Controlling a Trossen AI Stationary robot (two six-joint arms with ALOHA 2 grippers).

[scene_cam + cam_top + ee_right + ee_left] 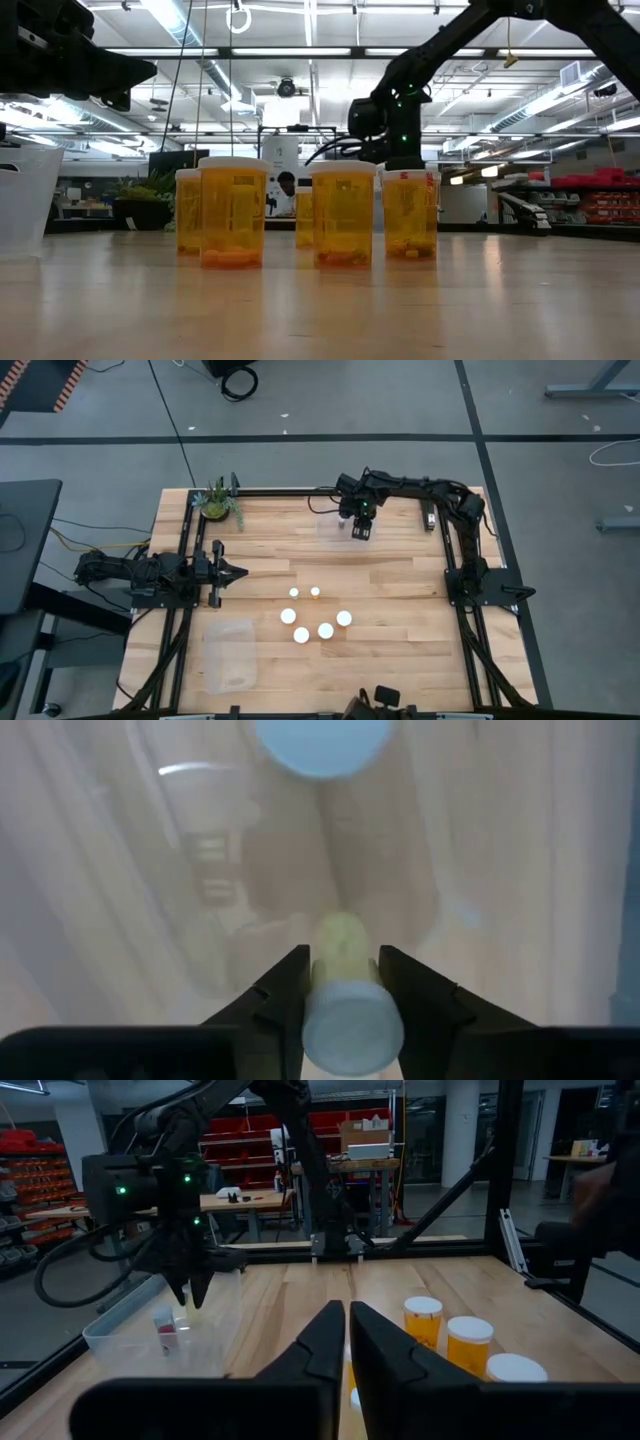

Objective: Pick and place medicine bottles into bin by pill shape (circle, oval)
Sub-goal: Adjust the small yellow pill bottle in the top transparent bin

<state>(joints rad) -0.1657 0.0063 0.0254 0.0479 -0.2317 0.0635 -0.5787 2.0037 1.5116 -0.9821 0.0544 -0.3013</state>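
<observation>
- White-capped bottle pinched between right gripper fingers, cap toward wrist, over clear bin at far table edge.
- Second bottle standing in same bin, beyond fingertips.
- Six bottles clustered mid-table, close together.
- Left gripper pressed together, empty, left of cluster.

A green potted plant stands at the wooden table's far left corner.
</observation>
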